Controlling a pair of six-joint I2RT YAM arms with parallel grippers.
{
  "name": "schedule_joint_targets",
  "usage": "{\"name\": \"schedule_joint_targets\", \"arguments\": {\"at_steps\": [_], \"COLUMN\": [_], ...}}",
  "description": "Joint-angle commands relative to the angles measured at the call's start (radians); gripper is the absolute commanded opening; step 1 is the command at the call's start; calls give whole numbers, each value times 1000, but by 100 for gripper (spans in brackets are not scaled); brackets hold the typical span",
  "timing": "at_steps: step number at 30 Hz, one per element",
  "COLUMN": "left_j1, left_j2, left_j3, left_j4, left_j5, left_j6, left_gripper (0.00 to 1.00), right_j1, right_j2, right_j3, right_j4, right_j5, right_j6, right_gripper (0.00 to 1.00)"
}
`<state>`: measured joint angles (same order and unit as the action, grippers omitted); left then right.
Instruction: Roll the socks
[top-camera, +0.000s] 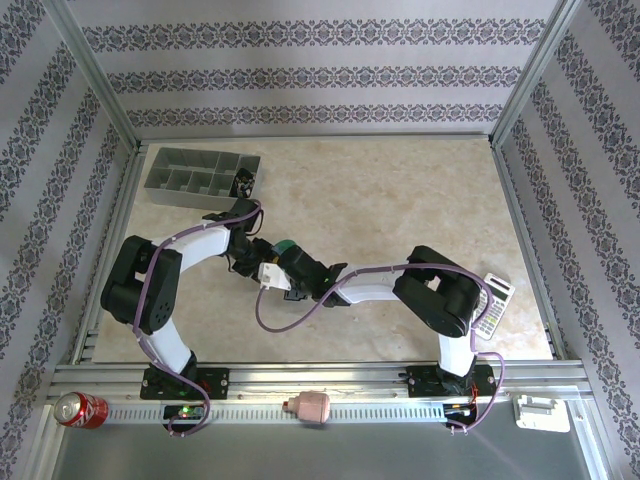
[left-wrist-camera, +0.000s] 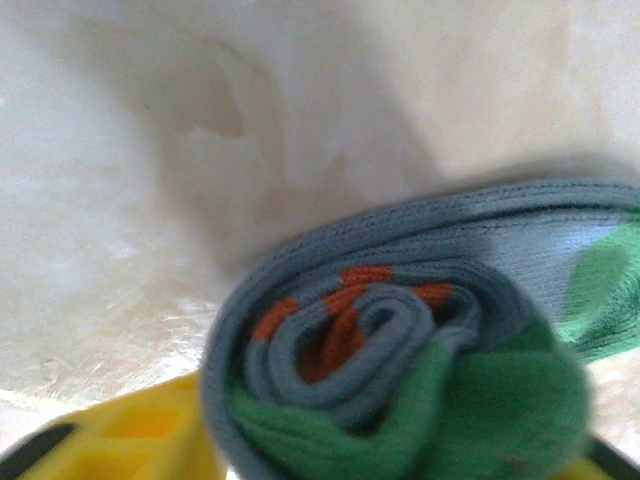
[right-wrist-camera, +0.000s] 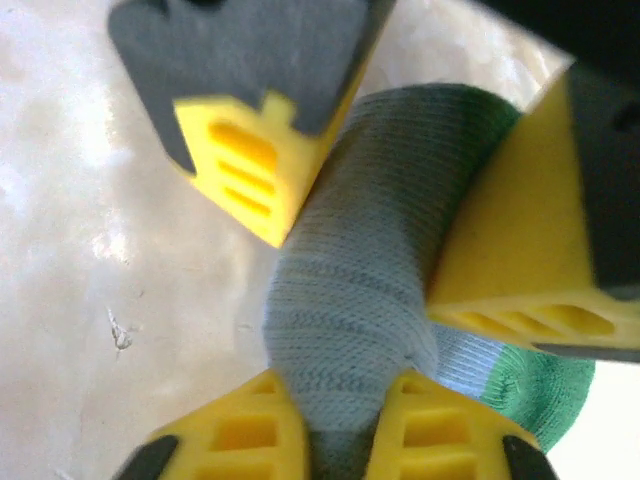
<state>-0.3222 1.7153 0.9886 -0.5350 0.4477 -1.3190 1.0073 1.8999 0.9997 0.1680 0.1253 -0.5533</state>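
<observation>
The socks show as one blue-grey roll (left-wrist-camera: 400, 350) with orange-red bands at its core and green cloth wrapped over it, lying on the marble tabletop (top-camera: 400, 200) left of centre, where its teal end (top-camera: 287, 247) peeks out between both arms. My left gripper (left-wrist-camera: 390, 465) straddles the roll, its yellow fingers (right-wrist-camera: 245, 165) parted on either side of it. My right gripper (right-wrist-camera: 345, 430) meets it from the right and is shut on the roll's loose blue-grey end (right-wrist-camera: 350, 300), pinching the cloth thin between its two pads. In the top view the left gripper (top-camera: 270, 262) and right gripper (top-camera: 294, 264) nearly touch.
A grey compartment tray (top-camera: 200, 178) stands at the back left. A calculator (top-camera: 493, 305) lies by the right arm. A red can (top-camera: 78, 409), a pink object (top-camera: 312, 406) and a white part (top-camera: 541, 411) sit along the front rail. Frame posts and patterned walls enclose the table.
</observation>
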Motion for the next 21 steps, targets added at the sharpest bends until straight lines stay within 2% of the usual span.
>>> {"name": "schedule_joint_targets", "arguments": {"at_steps": [1, 4, 7, 10, 13, 18, 21], "left_j1": [34, 78, 122, 152, 161, 161, 159], "left_j2": [-39, -114, -151, -151, -174, -250, -309], "left_j3": [-39, -94, -173, -201, -182, -170, -231], "left_j4": [-33, 87, 304, 442, 420, 225, 229], "left_j5": [33, 53, 120, 173, 185, 182, 179], "left_j6": [7, -42, -140, -198, -187, -88, -80], "left_gripper": [60, 73, 75, 76, 79, 78, 76], "right_j1": [-37, -59, -85, -118, -148, -214, -249], "right_j2": [43, 42, 41, 45, 55, 95, 129], "right_j3": [-18, -24, -35, -37, -32, 3, 30], "right_j4": [-119, -148, -163, -180, -199, -254, -289], "right_j5": [-41, -128, -228, -324, -429, -629, -721], "right_j6": [59, 90, 128, 167, 200, 286, 330], "right_gripper": [0, 0, 0, 0, 0, 0, 0]}}
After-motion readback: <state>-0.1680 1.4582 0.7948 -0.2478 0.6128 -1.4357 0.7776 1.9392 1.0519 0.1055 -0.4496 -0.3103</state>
